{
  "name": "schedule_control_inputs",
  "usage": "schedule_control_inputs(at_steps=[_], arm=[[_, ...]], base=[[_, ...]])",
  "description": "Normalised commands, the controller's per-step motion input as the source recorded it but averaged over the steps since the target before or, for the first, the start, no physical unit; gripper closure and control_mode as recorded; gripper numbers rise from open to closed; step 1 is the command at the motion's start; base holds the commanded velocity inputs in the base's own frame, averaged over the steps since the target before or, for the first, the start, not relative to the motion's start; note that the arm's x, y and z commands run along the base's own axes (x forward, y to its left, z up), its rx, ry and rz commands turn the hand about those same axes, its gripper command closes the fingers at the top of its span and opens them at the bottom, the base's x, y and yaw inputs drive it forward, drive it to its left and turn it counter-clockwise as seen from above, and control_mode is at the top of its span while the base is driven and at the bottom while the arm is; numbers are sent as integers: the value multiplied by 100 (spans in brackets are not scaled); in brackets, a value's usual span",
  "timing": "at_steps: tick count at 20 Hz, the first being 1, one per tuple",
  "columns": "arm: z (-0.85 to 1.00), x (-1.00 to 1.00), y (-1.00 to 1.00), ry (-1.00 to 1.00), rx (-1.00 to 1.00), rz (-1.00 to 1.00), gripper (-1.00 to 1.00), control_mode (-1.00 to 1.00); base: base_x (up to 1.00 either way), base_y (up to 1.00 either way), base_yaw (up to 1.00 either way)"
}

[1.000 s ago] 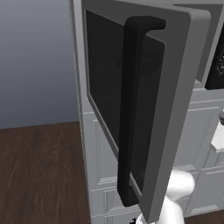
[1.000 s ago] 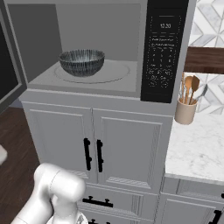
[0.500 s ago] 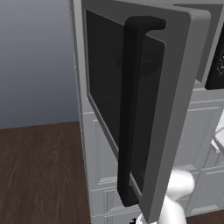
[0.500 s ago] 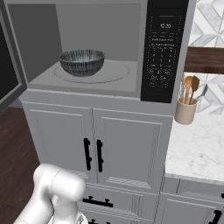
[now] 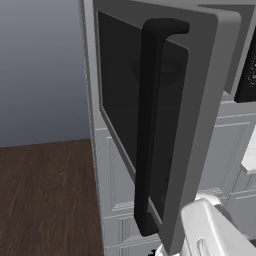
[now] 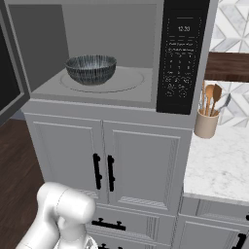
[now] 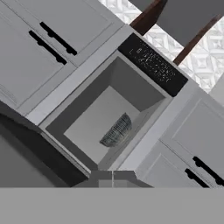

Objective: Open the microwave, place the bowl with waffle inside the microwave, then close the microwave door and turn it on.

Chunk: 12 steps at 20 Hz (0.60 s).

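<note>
— Bowl (image 6: 91,69) placement looks finished to me: it sits on the round plate inside the microwave (image 6: 116,53), toward the left of the open cavity. Agreed?

— Agreed. I'd judge the step in hand to be closing the microwave door (image 5: 200,95), which stands swung wide out to the left.

— How would you do it well?

— Push on the door's outer face near the free edge, beside the long black handle (image 5: 150,125), and follow its arc round the hinge until it meets the frame squarely. A slow finish should keep the bowl from being jolted. Afterwards comes the dark control panel (image 6: 182,53).

— And the jaws?

— I cannot tell whether they are apart or together; no fingertips are clear to me in the hand view.

— Count things for me.

— One bowl, one microwave, one door with one handle. Below, two cabinet doors (image 6: 104,163) with a black pull each. On the tabletop (image 6: 219,168), one utensil crock (image 6: 206,122).
</note>
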Motion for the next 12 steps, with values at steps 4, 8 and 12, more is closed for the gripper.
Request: schedule_control_inputs(at_steps=[4, 8, 12], arm=[[-60, 2, 79, -3, -8, -14, 100, -100], [-65, 32, 82, 0, -10, -13, 100, -100], [-63, 52, 73, 0, -10, -11, 100, -100]], base=[[0, 0, 0], [0, 0, 0], [0, 0, 0]])
